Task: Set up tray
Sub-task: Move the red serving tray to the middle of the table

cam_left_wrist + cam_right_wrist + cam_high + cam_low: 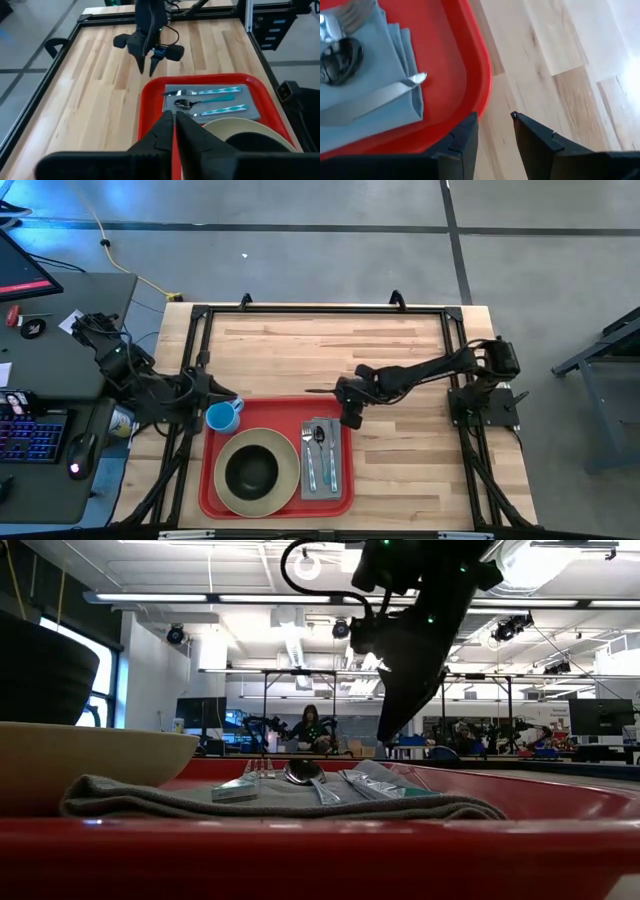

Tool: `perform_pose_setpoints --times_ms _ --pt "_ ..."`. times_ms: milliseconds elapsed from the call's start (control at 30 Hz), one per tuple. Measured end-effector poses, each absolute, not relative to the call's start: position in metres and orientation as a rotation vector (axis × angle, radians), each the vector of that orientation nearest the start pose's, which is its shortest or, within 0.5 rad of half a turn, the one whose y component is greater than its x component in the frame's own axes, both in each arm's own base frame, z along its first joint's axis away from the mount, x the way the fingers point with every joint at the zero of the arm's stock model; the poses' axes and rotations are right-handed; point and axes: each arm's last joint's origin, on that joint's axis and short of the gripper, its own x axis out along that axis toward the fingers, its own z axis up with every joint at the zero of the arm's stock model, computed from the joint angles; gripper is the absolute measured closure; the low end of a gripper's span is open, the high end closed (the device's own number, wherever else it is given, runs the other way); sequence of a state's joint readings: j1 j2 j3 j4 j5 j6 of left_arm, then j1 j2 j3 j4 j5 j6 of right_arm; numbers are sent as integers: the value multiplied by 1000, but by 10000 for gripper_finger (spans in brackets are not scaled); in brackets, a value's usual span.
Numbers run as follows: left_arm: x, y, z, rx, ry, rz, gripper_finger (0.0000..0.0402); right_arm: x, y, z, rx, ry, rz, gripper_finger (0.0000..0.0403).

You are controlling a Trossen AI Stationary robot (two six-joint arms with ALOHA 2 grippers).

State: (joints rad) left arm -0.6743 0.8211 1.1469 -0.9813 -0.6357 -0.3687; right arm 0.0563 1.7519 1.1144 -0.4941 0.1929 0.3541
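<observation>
1. Wooden bench under me carries the red tray at its near edge.
2. On it lie a cream plate, dark bowl and grey napkin with cutlery.
3. My right claw hangs slightly parted over the tray's far corner.
4. My left claw, pressed together, waits beside a blue mug.

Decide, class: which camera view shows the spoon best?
The left wrist view: the whole spoon lies unobstructed on the napkin. The high view shows it small, the low view only edge-on, and the right wrist view just its bowl, cut off.
</observation>
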Motion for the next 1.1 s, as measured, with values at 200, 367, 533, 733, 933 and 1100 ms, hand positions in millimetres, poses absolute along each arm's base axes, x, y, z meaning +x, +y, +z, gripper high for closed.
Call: perform_pose_setpoints --times_ms 200,367,533,733,933,1100 --pt "108 -64 377 40 508 73 326 342 17 168 157 1121 -295 284" --pt "108 -64 377 44 505 85 338 346 17 163 166 1113 -282 274" --pt "108 -63 375 55 518 87 358 347 18 164 177 1098 -260 224" --pt "108 -63 375 56 518 87 370 349 18 155 174 1122 -275 173" --pt "109 -65 374 63 528 90 345 351 15 143 147 1146 -317 163" --pt "111 -66 373 69 535 91 345 350 12 143 119 1151 -355 171"
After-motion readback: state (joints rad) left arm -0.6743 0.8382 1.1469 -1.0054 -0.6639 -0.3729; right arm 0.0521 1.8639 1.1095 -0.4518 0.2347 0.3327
